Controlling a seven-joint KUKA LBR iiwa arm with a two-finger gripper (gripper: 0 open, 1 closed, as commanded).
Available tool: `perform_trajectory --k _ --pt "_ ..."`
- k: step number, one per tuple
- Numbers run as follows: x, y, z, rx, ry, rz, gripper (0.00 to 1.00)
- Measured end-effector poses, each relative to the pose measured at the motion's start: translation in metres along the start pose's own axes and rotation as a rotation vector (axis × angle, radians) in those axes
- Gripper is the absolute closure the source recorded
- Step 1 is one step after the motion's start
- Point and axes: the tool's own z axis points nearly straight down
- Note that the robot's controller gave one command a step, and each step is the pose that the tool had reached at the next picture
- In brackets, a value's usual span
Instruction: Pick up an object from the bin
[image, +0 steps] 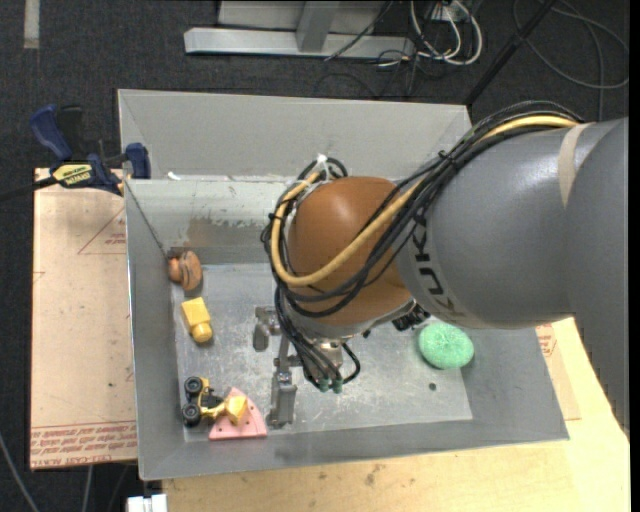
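My gripper (274, 368) hangs over the bin floor left of centre, below the arm's wrist. It stands open, and nothing shows between its fingers. One fingertip (284, 402) is just right of a flat pink triangular piece (238, 429) at the front left; whether it touches the floor I cannot tell. A small black-and-yellow toy vehicle (202, 400) lies against the pink piece's left side. A yellow block (197, 320) lies farther back on the left, apart from the fingers.
A brown rounded thing (185, 268) rests by the back left wall. A green ball-like lump (445, 346) lies at the right, beside the arm. The arm's wrist hides the middle of the bin.
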Motion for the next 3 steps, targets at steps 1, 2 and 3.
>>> perform_trajectory --k 1,2,3 --pt "-0.002 -0.001 -0.004 -0.002 -0.008 0.005 0.00" --pt "-0.014 0.013 0.034 -0.003 -0.016 -0.046 0.00" --pt "-0.010 0.031 0.071 0.001 -0.006 -0.278 0.00"
